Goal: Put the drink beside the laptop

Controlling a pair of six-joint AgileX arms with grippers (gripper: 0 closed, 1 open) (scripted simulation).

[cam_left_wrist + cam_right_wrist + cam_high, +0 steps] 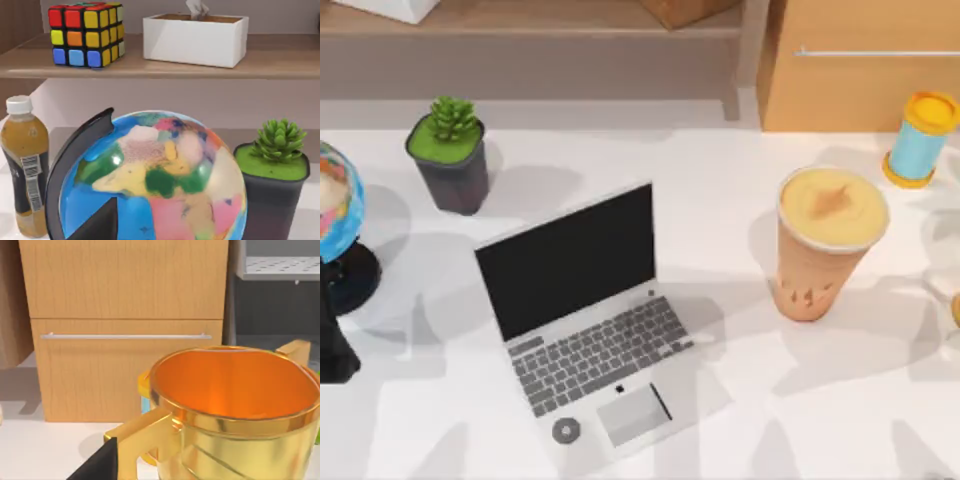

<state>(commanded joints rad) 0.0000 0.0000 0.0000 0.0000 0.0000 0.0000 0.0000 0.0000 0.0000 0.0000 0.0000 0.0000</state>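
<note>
Drink — tall tapered clear plastic cup of peach-orange drink stands upright on the table's right half, well apart from the open silver-grey laptop at centre. My right arm looks nearer to it; neither claw's opening can be told. Right wrist view adds a shiny gold mug; left wrist view, a multicoloured globe.

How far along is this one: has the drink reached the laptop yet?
Nothing looks done. The drink stands upright on the table, well to the right of the open laptop, a clear gap between them, near the blue cylinder. No gripper holds it. Grasping, carrying and placing all remain.
</note>
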